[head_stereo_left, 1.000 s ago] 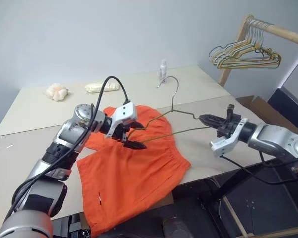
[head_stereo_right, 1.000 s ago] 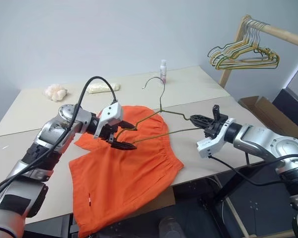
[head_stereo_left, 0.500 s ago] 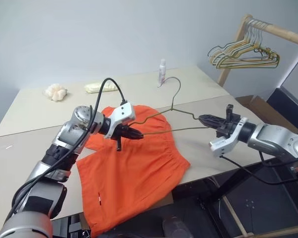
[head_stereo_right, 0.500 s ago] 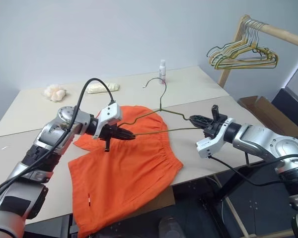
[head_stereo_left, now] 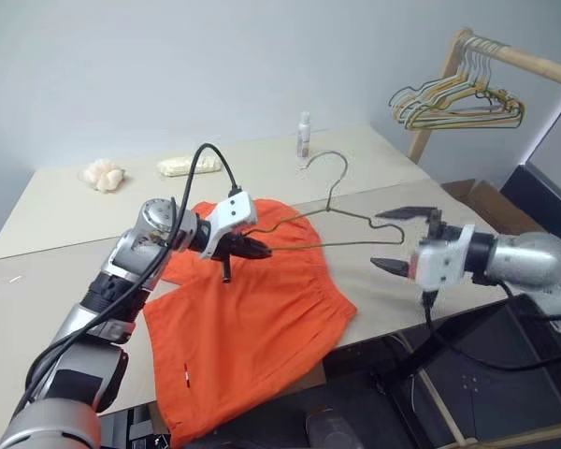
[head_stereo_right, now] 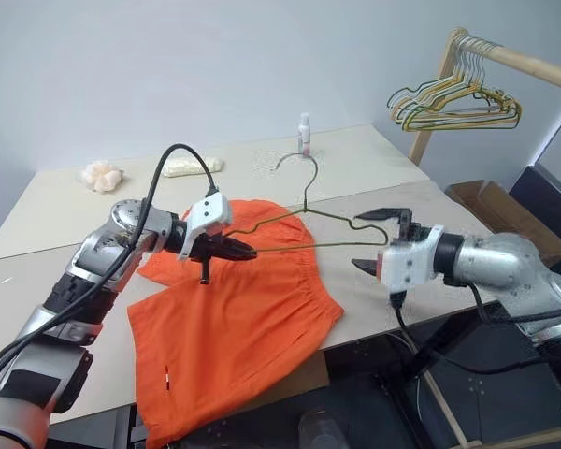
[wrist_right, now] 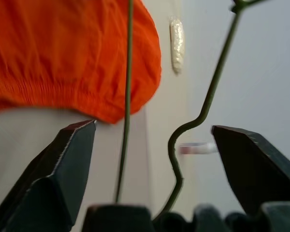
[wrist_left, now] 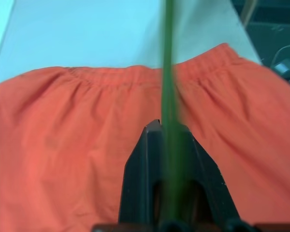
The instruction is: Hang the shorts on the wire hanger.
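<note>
Bright orange fabric shorts [head_stereo_left: 248, 323] lie flat on the pale tabletop [head_stereo_left: 56, 281], gathered waistband toward the robot's right, hem hanging off the near edge. Thin olive wire hanger [head_stereo_left: 323, 229] is held in the air above the shorts, hook up. Left gripper [head_stereo_left: 252, 249] is clamped tight on its left end; right gripper [head_stereo_left: 393, 239] sits at the hanger's right corner w/ fingers spread wide, wire passing between them, not touching either one.

Other stuff: white lumpy object [head_stereo_left: 106, 174] and a pale yellow packet [head_stereo_left: 189, 166] at the table's far side, small white bottle [head_stereo_left: 304, 135] behind the hook, bunch of yellow/green hangers [head_stereo_left: 458, 103] on a wooden rack well off to the right. None of it blocks the hanger.

Left wrist view: wire [wrist_left: 169, 111] runs straight out from between shut fingers [wrist_left: 147, 179] over the waistband. Right wrist view: bent hanger corner in the gap btw the fingertips [wrist_right: 72, 159]
</note>
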